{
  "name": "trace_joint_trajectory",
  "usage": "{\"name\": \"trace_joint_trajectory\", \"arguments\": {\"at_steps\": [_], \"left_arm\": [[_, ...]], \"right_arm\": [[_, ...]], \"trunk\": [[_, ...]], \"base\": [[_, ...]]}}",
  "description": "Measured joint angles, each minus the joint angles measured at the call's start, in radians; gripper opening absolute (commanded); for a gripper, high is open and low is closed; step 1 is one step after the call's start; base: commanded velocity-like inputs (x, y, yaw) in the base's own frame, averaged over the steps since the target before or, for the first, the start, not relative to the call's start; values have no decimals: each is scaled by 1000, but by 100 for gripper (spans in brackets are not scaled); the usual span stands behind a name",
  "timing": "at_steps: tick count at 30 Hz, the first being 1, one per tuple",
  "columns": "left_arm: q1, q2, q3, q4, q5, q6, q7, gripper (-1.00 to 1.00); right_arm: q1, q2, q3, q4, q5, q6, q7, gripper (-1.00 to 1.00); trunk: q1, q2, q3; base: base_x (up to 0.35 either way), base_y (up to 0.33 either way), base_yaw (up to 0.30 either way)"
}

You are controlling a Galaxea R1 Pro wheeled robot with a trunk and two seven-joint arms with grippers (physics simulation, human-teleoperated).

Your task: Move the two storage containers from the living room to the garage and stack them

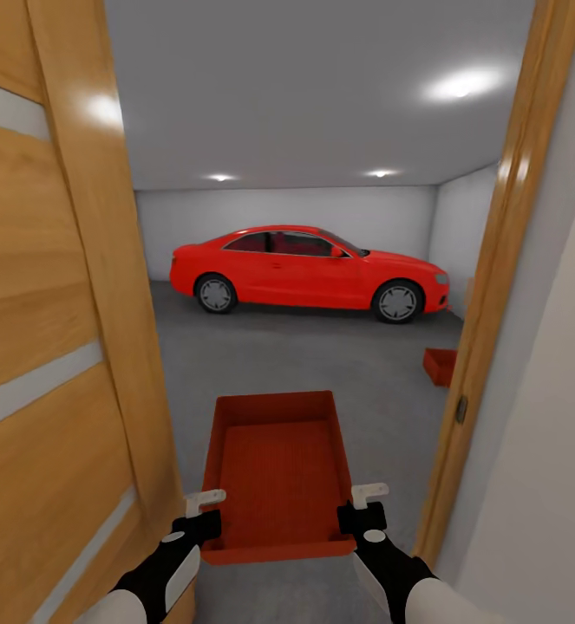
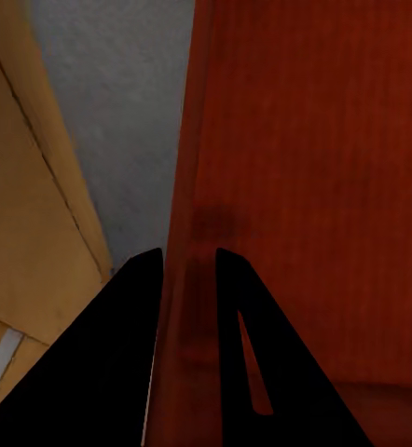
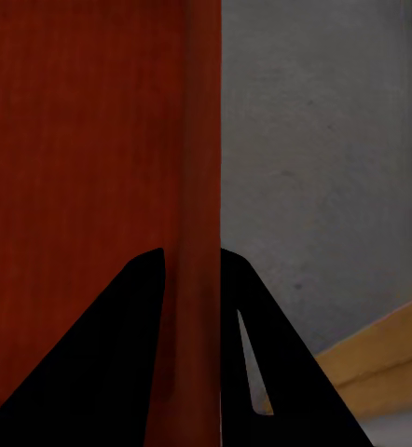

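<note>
held container (image 1: 278,468), doorway, open garage floor (image 1: 322,364)

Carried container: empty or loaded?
Empty: the carried container shows bare floor inside, held level between left pincer and right pincer.

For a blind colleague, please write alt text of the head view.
Both grippers, left and right, hold an open orange-red storage container by its side walls in a wooden doorway facing a garage. Beyond stand a red car and a second container on the grey floor.
</note>
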Motion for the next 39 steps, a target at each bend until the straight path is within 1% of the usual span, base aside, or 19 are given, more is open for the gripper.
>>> {"name": "trace_joint_trajectory", "arguments": {"at_steps": [6, 14, 25, 36, 39], "left_arm": [[0, 0, 0, 0, 0, 0, 0, -100], [0, 0, -1, -3, 0, 3, 1, -100], [0, 1, -1, -4, 0, 5, 0, -100], [0, 1, -1, -5, 0, 5, 1, -100], [0, 1, -1, -5, 0, 5, 1, -100]], "right_arm": [[0, 0, 0, 0, 0, 0, 0, -100], [0, 0, -1, 0, 0, 0, 0, -100], [0, 1, -1, 0, 0, 0, -1, -100], [0, 0, -2, 0, 0, 0, 0, -100], [0, 0, -2, 0, 0, 0, 0, -100]], "trunk": [[0, 0, 0], [0, 0, 0], [0, 0, 0], [0, 0, 0], [0, 0, 0]], "base": [[211, 188, -183], [27, 23, -34], [0, 0, -246], [1, 1, -21], [79, 129, 0]]}}
